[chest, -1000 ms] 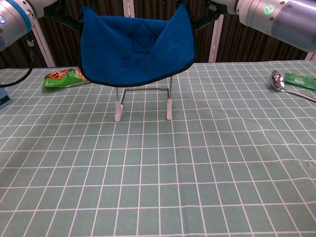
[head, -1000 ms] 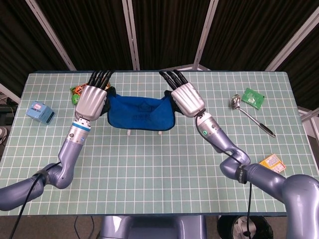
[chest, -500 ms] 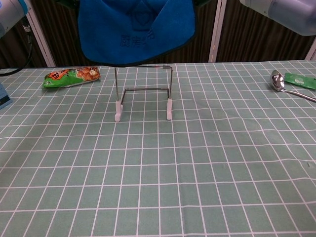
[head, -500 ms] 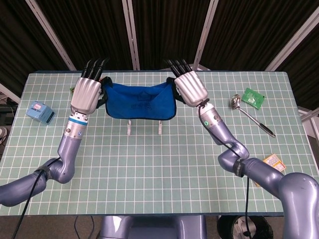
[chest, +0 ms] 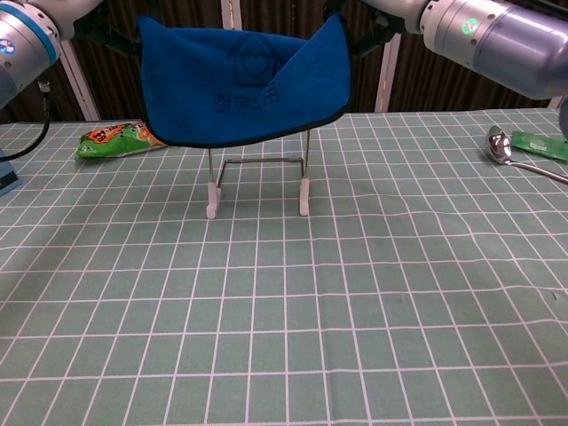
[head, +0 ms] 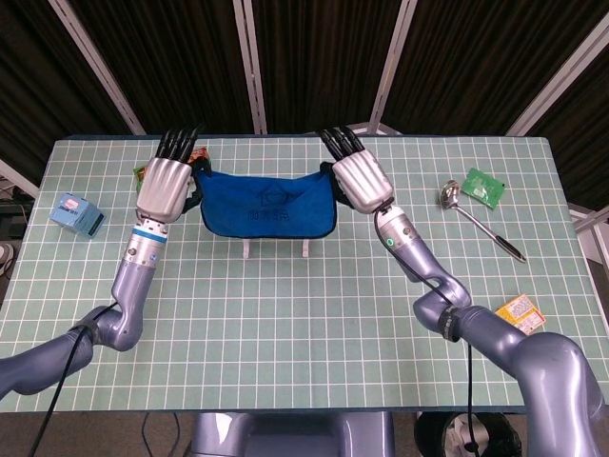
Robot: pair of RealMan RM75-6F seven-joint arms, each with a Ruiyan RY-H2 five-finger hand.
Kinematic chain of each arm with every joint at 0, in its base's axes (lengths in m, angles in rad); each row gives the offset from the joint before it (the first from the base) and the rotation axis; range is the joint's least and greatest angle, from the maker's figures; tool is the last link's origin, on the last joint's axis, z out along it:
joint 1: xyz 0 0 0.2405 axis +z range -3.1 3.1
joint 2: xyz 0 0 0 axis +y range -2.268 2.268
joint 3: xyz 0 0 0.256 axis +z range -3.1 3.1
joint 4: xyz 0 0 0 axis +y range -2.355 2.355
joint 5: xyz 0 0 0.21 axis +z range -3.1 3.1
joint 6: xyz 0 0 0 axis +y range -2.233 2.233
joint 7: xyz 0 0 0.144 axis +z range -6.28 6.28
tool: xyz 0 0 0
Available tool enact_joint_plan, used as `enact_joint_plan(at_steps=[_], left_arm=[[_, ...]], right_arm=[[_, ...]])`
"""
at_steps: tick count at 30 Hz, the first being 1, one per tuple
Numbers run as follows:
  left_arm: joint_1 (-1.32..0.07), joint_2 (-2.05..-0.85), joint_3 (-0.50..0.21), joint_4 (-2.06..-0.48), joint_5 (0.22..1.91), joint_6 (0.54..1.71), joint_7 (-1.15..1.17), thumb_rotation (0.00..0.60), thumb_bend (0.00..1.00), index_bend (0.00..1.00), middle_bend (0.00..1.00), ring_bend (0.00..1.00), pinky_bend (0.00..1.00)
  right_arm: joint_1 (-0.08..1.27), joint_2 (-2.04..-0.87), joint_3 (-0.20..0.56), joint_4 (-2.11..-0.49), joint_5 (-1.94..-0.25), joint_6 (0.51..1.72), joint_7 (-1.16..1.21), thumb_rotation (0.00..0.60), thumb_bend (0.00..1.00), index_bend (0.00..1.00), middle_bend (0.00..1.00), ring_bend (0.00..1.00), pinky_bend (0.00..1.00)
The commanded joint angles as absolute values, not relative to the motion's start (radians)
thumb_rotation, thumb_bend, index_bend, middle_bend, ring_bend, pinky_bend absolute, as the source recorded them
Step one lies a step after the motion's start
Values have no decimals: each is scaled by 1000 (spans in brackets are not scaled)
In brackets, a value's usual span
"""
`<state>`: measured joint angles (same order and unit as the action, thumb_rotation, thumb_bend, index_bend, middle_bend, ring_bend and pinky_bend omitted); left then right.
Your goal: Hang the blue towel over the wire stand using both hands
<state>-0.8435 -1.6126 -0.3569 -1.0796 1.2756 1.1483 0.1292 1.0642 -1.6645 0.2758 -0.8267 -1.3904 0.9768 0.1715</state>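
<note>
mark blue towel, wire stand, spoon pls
blue towel (chest: 244,89), chest view, middle of the hanging front face.
wire stand (chest: 303,193), chest view, right white-tipped foot.
spoon (head: 451,195), head view, bowl end.

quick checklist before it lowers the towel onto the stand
1. Left hand holds the towel corner: ok.
2. Right hand holds the other corner: ok.
3. Towel spread wide between the hands: ok.
4. Stand upright, both feet on the table: ok.
5. Towel centred over the stand's top bar: cannot tell, the cloth hides the bar.
6. Snack bag and spoon away from the stand: ok.
</note>
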Motion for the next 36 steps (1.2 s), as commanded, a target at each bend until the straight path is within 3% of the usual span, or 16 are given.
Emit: enact_joint_plan(at_steps=[1,28,31,33,35,36], left_arm=[[-842,-1644,-336,-1044,1263,1123,101,600,565,806,0,0,0],[-858,-1739,-293,-968,1216,1033,147,600,566,792,0,0,0],[-860,-1743,-292,-964,1213,1027,152,600,567,711,0,0,0],[-860,-1745,-290,-962,1207,1014,152,600,566,617,0,0,0],[-861,-1744,-290,-961,1202,1006,152,600,566,342,0,0,0],[-861,-1743,-290,-962,1201,1003,154,600,566,224,0,0,0]], right_arm=[[1061,-1700,258,-779,-1395,965,200,600,599,616,0,0,0],[1060,-1792,179,-613,-1454,929,287,600,576,616,0,0,0],[1058,-1792,174,-611,-1459,927,299,600,569,583,0,0,0],[1057,-1790,168,-609,-1464,924,307,600,559,439,0,0,0],[1056,-1789,163,-607,-1469,924,313,600,499,204,0,0,0],[1056,-1788,161,-608,-1471,924,321,600,459,145,0,0,0]])
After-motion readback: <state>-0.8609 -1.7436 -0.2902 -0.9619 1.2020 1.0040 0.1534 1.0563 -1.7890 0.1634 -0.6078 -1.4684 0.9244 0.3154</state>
